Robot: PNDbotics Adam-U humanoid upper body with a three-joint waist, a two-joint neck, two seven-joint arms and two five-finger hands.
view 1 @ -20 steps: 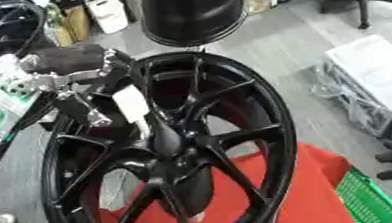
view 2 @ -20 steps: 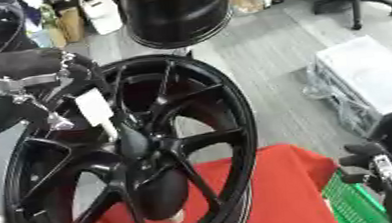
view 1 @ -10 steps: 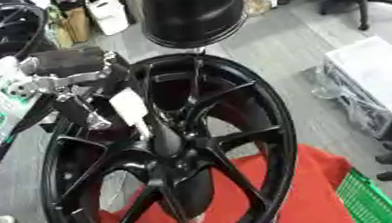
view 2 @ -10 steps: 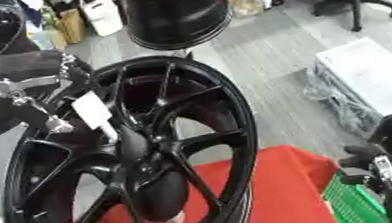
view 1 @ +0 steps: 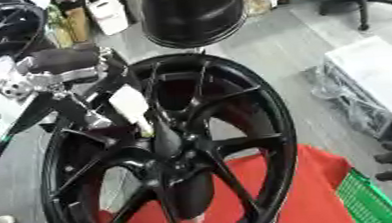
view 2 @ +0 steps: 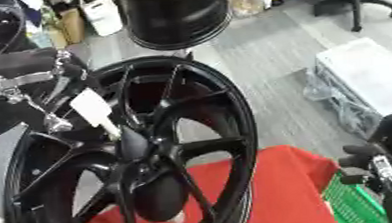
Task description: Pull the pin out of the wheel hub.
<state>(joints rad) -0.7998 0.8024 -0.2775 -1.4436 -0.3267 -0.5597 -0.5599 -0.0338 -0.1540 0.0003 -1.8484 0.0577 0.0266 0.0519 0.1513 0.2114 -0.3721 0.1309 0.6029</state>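
Pin (view 1: 144, 126): a thin, pale, slightly yellowish rod that runs down from a white rectangular tag (view 1: 130, 105) into the centre of the wheel hub (view 1: 169, 141); its lower end meets the hub's raised black cone, and how deep it sits cannot be told. The black alloy wheel (view 2: 226, 111) lies face up above a red cloth (view 1: 303, 195), with glossy spokes that fan out from the hub to a deep rim. The wheel's lower edge rests near the cloth's left part.

The left hand (view 1: 66, 73) reaches in at the wheel's upper left rim, black with silver joints, its fingers (view 1: 77, 113) pointing down beside the tag. Whether they pinch the tag or the pin cannot be told. The right hand (view 2: 375, 164) shows at the lower right edge, well apart from the wheel, its dark fingers curled and holding nothing.

A green basket (view 1: 369, 202) sits at the cloth's right edge. Behind the wheel, on the grey floor, stands a second black wheel rim.
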